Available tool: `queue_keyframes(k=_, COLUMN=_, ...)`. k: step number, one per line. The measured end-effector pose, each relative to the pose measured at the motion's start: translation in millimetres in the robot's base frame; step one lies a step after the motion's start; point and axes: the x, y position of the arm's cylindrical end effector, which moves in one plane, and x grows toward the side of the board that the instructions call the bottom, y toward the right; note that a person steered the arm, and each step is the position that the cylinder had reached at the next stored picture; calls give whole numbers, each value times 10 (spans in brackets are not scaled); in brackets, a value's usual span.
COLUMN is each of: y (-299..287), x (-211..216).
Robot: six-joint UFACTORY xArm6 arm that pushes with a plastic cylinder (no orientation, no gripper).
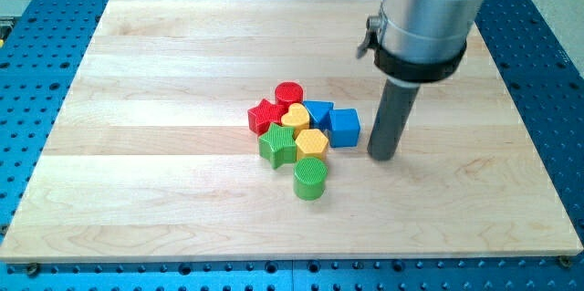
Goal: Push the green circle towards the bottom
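Green circle (310, 179) sits at the bottom edge of a tight cluster on the pale wooden counter (137, 145), touching the yellow hexagon (312, 143) just above it and beside the green star (277, 147). Higher in the cluster are a yellow block (296, 116), a red star (265, 116), a red circle (289, 93), a blue block (318, 110) and a blue cube (344, 127).

My tip (382, 155) rests on the counter just to the view's right of the blue cube, apart from the green circle and slightly higher than it. There are no fingers to report, only the rod.

I judge this the approach step. Next, the tip needs to get to the circle, which nothing blocks.
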Motion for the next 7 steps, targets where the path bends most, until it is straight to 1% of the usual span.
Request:
queue_keyframes(k=1, y=-199, x=-239)
queue_keyframes(k=2, y=-479, x=-236)
queue_keyframes(k=3, y=-437, x=-101)
queue_keyframes(k=4, y=39, x=196)
queue_keyframes(k=5, y=-150, x=863)
queue_keyframes(k=6, y=-818, x=1212)
queue_keyframes(k=7, y=-981, x=1212)
